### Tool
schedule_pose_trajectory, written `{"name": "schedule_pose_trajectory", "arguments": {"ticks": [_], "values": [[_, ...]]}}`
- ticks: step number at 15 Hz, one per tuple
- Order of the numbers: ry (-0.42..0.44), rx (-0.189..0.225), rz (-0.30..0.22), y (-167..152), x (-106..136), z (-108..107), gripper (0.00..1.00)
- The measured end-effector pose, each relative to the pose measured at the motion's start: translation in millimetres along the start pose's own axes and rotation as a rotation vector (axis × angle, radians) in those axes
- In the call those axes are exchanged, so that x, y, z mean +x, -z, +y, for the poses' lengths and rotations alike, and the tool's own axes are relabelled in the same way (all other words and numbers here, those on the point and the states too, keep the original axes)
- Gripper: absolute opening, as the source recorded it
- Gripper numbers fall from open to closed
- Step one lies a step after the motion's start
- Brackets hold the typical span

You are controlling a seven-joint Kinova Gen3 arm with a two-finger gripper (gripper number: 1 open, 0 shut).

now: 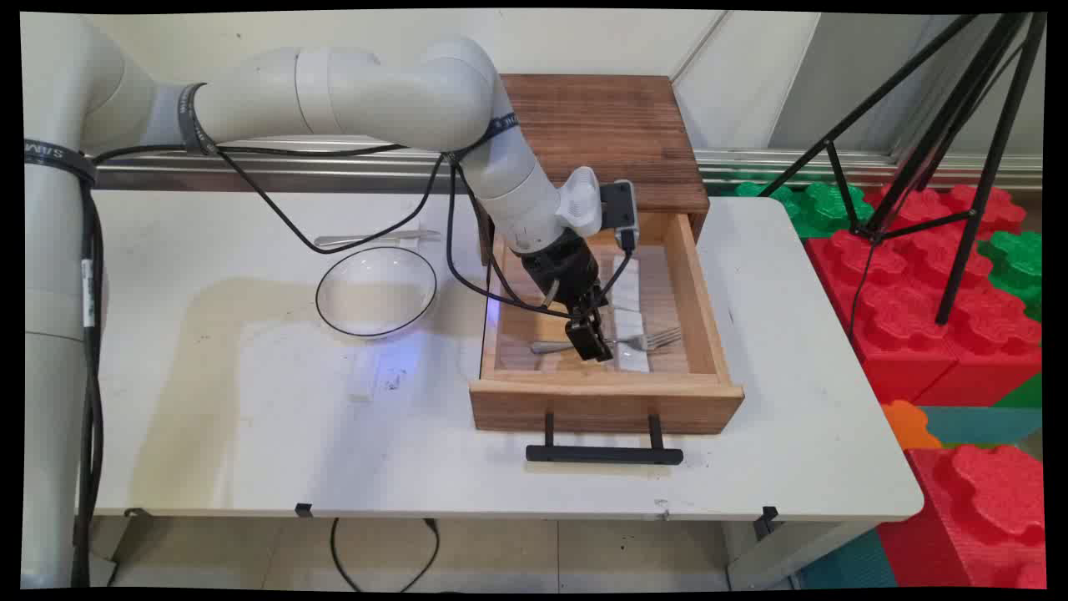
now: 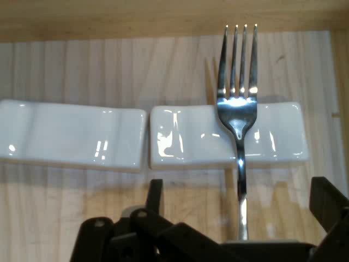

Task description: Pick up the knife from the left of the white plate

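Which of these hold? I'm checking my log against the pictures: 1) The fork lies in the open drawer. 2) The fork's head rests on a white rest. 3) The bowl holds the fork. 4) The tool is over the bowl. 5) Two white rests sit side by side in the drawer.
1) The fork lies in the open drawer: true.
2) Its head rests on a white rest: true.
3) False: the bowl stands on the table left of the drawer, without the fork.
4) False: the tool is down in the drawer, at the fork's handle.
5) True: a second rest lies beside the first.

Bowl (image 1: 376, 291), knife (image 1: 375, 239), red blocks (image 1: 918, 309), black tripod (image 1: 934, 159).
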Motion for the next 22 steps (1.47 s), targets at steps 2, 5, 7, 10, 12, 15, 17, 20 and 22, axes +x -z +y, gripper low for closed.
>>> {"name": "schedule_pose_trajectory", "arguments": {"ticks": [2,5,7,10,12,15,17,20,22], "values": [[-0.001,0.008,0.007,7.1,0.4,-1.5,1.0],[-0.002,0.025,0.024,24.6,1.3,-5.2,1.0],[0.002,0.041,0.036,43.2,0.8,-8.3,1.0],[0.013,0.061,0.05,69.3,-1.8,-11.1,1.0],[0.027,0.079,0.064,96.9,-6.4,-12.1,1.0],[0.058,0.104,0.08,137.0,-17.4,-11.3,1.0],[0.083,0.122,0.087,157.2,-25.7,-9.8,1.0],[0.128,0.16,0.092,196.3,-48.7,-3.4,1.0],[0.153,0.173,0.091,213.5,-61.7,1.3,1.0]]}}
